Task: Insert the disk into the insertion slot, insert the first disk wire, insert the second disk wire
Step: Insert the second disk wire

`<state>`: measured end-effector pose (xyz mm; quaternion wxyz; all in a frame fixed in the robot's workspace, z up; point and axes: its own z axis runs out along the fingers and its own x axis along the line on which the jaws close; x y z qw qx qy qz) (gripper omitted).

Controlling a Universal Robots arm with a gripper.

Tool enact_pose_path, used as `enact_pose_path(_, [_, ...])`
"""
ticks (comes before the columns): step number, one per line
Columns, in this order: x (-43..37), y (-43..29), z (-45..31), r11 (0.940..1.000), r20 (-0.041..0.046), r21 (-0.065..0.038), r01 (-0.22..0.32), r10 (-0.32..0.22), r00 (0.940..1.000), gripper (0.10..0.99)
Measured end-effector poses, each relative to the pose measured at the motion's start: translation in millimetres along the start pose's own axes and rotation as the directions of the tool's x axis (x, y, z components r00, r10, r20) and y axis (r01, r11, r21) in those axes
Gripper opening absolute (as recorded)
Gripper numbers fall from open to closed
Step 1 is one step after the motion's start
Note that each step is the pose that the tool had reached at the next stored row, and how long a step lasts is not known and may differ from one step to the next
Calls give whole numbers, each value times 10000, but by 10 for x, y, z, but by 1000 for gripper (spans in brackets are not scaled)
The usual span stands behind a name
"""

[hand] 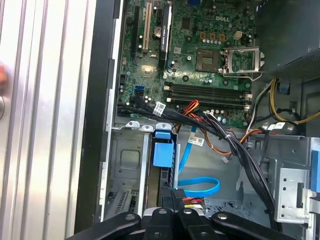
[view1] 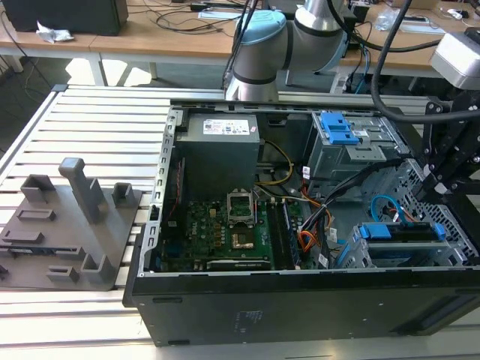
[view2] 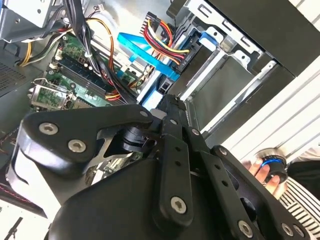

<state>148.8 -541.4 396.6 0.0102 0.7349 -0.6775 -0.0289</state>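
Tool (view1: 442, 180) hangs at the open computer case's (view1: 300, 300) drive end, on the exterior view's right; its fingers are closed. Just below it the disk (view1: 405, 234), in its blue carrier, sits in the slot (view1: 358, 259) of the low grey cage. In the first wrist view a blue cable (hand: 197, 186) and red-yellow wires (hand: 192, 201) lie beside the tool.

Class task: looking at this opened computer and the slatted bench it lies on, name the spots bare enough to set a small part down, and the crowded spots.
Free: the slatted bench behind the grey fixture block, up to the computer case. Crowded: the bundle of wires between the motherboard and the disk, with the gripper just above on the exterior view's right.
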Motion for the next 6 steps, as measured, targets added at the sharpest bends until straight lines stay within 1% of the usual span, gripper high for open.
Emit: enact_pose_path(6, [-1, 1, -13, 10000, -2, 0, 0, 0, 10000, 106])
